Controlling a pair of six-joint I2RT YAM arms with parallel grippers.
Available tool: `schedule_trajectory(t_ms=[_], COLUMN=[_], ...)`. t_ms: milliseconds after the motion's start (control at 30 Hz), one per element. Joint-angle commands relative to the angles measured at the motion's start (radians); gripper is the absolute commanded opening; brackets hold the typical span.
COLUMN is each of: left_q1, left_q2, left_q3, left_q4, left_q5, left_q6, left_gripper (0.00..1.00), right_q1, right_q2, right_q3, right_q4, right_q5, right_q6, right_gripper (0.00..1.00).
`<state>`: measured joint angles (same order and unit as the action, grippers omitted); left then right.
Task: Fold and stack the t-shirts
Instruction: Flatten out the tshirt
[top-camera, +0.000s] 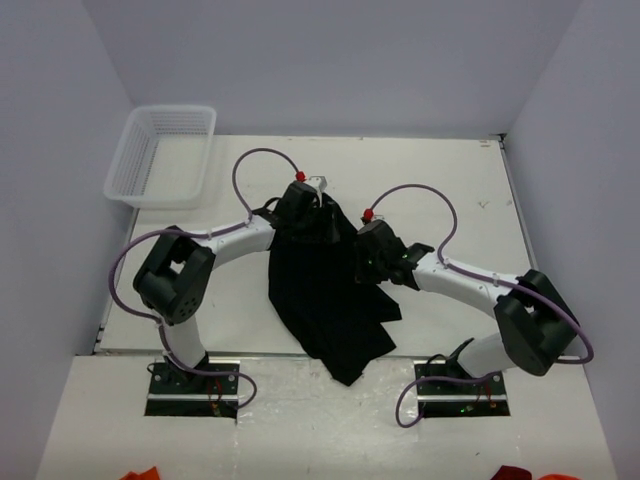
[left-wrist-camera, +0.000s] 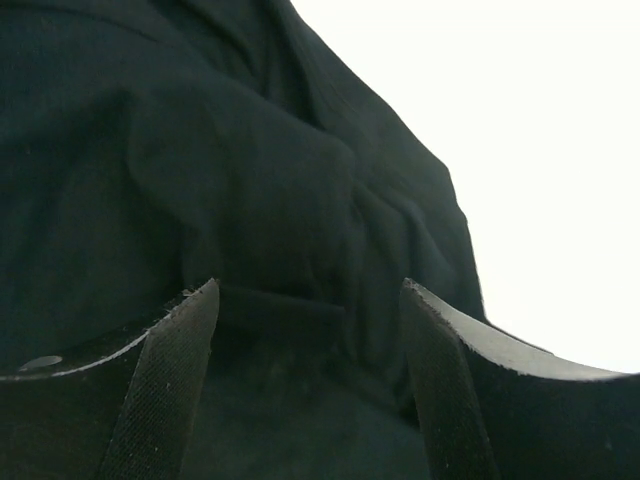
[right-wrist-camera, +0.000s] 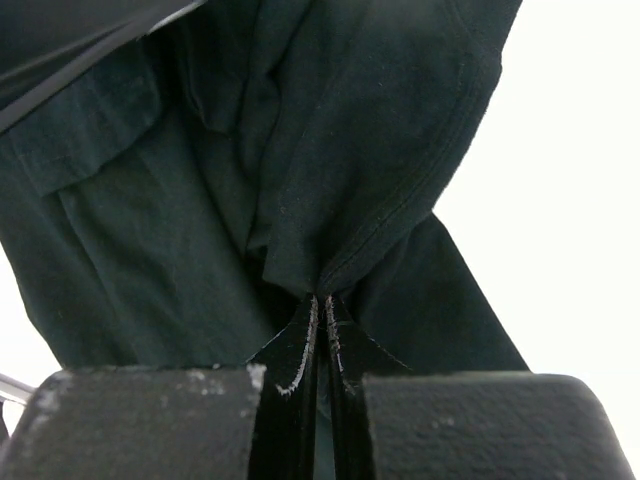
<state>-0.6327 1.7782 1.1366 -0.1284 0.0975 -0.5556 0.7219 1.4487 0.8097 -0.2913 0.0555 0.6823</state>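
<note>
One black t-shirt (top-camera: 320, 300) lies bunched and crumpled in the middle of the white table (top-camera: 460, 180), stretching from between the arms toward the near edge. My left gripper (top-camera: 305, 215) is at its far end. In the left wrist view the left gripper (left-wrist-camera: 309, 290) stands open, its pads (left-wrist-camera: 170, 380) wide apart over folds of the t-shirt (left-wrist-camera: 200, 150). My right gripper (top-camera: 360, 262) is at the cloth's right side. Up close, the right gripper (right-wrist-camera: 322, 297) is shut on a hemmed edge of the t-shirt (right-wrist-camera: 380, 120), which fans out from the fingertips.
A white mesh basket (top-camera: 172, 107) stands at the table's far left corner. Purple cables loop above both arms. White walls close the table in on three sides. Bits of orange-red cloth (top-camera: 145, 473) show at the bottom edge.
</note>
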Motion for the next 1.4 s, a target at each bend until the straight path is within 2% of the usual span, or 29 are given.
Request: schedule_trajectory(t_ms=[0, 33, 67, 133, 233, 267, 300, 367, 633, 667, 700, 733, 767, 800, 933, 1100, 1367], left_q1=[-0.013, -0.013, -0.013, -0.013, -0.015, -0.015, -0.015, -0.015, -0.015, -0.016, -0.016, -0.024, -0.030, -0.036, -0.096, -0.139, -0.180], left_q2=[0.061, 0.069, 0.079, 0.090, 0.096, 0.090, 0.086, 0.076, -0.038, -0.051, -0.063, -0.088, -0.098, -0.109, -0.138, -0.123, -0.030], left_q3=[0.077, 0.081, 0.086, 0.097, 0.104, 0.103, 0.101, 0.101, 0.068, 0.061, 0.055, 0.051, 0.037, 0.034, 0.017, -0.044, -0.104], left_q4=[-0.068, -0.074, -0.076, -0.088, -0.111, -0.112, -0.116, -0.120, -0.148, -0.154, -0.165, -0.166, -0.174, -0.192, -0.235, -0.254, -0.261], left_q5=[-0.093, -0.093, -0.122, -0.133, -0.137, -0.139, -0.142, -0.147, -0.165, -0.165, -0.165, -0.179, -0.194, -0.211, -0.313, -0.370, -0.472], left_q6=[0.017, 0.016, 0.014, 0.017, 0.022, 0.022, 0.022, 0.022, 0.036, 0.039, 0.040, 0.042, 0.042, 0.042, 0.034, 0.003, -0.043], left_gripper=[0.70, 0.67, 0.56, 0.40, 0.31, 0.18, 0.09, 0.00, 0.00, 0.24, 0.37, 0.44, 0.59, 0.62, 0.64, 0.63, 0.60], right_q1=[0.004, 0.005, 0.004, 0.005, 0.005, 0.005, 0.005, 0.005, 0.005, 0.005, 0.005, 0.004, 0.005, 0.004, 0.004, 0.004, -0.003], right_q2=[-0.059, -0.063, -0.070, -0.088, -0.096, -0.096, -0.094, -0.088, -0.071, -0.074, -0.074, -0.076, -0.076, -0.080, -0.089, -0.123, -0.160], right_q3=[-0.012, -0.012, -0.015, -0.021, -0.015, -0.012, -0.006, 0.000, 0.006, 0.003, 0.003, 0.003, 0.000, -0.001, -0.006, -0.021, -0.044], right_q4=[0.024, 0.021, 0.018, 0.011, 0.003, -0.002, -0.005, -0.003, 0.000, 0.001, 0.000, 0.000, 0.000, -0.002, -0.002, -0.002, 0.000], right_q5=[0.023, 0.026, 0.027, 0.035, 0.040, 0.041, 0.041, 0.047, 0.047, 0.047, 0.047, 0.052, 0.053, 0.055, 0.053, 0.052, 0.043], right_q6=[0.019, 0.017, 0.017, 0.017, 0.014, 0.014, 0.013, 0.016, 0.026, 0.025, 0.022, 0.022, 0.020, 0.019, 0.020, 0.023, 0.028], right_gripper=[0.00, 0.00, 0.00, 0.00, 0.00, 0.00, 0.00, 0.00, 0.00, 0.00, 0.00, 0.00, 0.00, 0.00, 0.00, 0.00, 0.00])
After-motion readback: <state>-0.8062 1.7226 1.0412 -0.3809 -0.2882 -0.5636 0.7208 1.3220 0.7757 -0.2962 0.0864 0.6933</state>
